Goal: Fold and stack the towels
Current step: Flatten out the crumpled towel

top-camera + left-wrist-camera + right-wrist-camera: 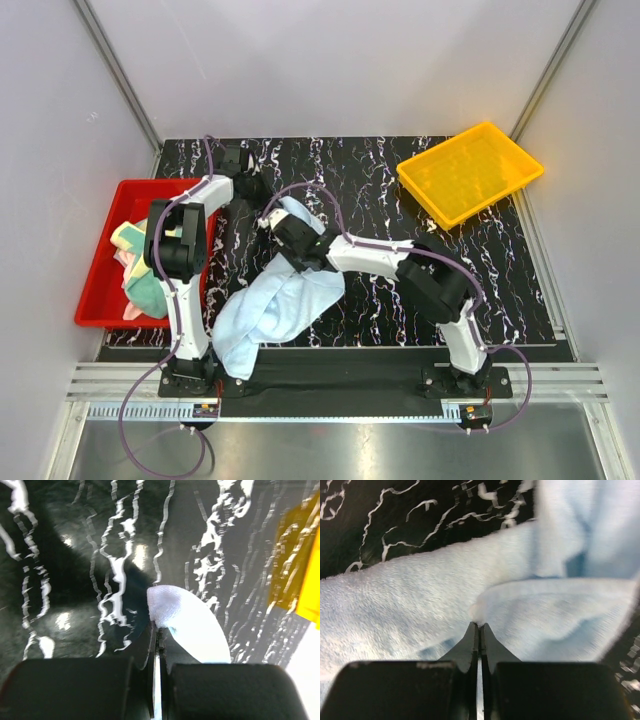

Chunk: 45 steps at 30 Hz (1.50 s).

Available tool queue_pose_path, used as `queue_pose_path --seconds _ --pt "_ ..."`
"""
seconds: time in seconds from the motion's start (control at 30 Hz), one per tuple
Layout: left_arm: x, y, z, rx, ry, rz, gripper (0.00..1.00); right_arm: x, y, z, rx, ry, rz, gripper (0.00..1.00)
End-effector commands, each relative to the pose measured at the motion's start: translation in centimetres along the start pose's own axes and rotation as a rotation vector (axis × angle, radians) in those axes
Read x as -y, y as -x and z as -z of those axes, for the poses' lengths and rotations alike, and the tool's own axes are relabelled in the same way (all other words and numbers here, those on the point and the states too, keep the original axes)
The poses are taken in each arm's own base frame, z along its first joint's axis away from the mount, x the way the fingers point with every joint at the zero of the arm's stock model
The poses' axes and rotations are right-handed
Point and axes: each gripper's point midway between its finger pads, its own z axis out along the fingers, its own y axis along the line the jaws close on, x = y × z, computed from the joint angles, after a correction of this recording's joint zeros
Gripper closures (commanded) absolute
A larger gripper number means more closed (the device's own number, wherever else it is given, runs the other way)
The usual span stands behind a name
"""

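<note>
- A black table [380, 180] veined with white fills the floor of a plain white-walled cell; the two arms are bolted at its near edge.
- A red tray [95, 290] sits at the table's left edge, and a yellow tray [470, 175] lies at the far right corner with nothing visible in it.
- The light blue towel [290, 300] lies rumpled on the table between the arms. Most of it is bunched toward the near left, and one part is drawn up toward the middle.
- The left gripper [156, 630] has its fingers pressed together on a corner of that towel. The corner pokes out past the tips, raised above the table.
- The right gripper [479, 625] also has its fingers together, pinching an edge of the same towel where one layer lies over another.
- The other towels [140, 270], yellow-green, pink and green, lie in a loose heap in the red tray, none of them folded.
- Judged from this, the task is near its start. One towel is out and gripped at two points, but it shows no neat fold yet, and no stack is visible anywhere.
- What is left: spread and fold the blue towel, set it down as the base of a stack, then do the same with each towel in the red tray.
</note>
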Motion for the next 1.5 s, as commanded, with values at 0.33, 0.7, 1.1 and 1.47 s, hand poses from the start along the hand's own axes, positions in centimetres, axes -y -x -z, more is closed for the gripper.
queue_pose_path --seconds 0.33,0.7,1.1,1.47 --pt "9.9 7.3 17.6 0.438 -0.066 -0.263 1.00 16.4 10.3 19.7 0.379 -0.395 -0.242 1.00" --pt "21.4 6.8 39.4 0.873 -0.279 -0.575 1.00 27.0 22.2 43.4 0.827 -0.645 -0.121 1.00" --pt "24.4 -2.4 54.4 1.076 -0.495 -0.680 1.00 17.8 19.6 56.3 1.099 -0.249 0.049 1.00" --pt "27.9 -12.1 61.1 0.994 -0.984 -0.724 1.00 12.4 13.8 68.0 1.390 -0.081 0.079 1.00"
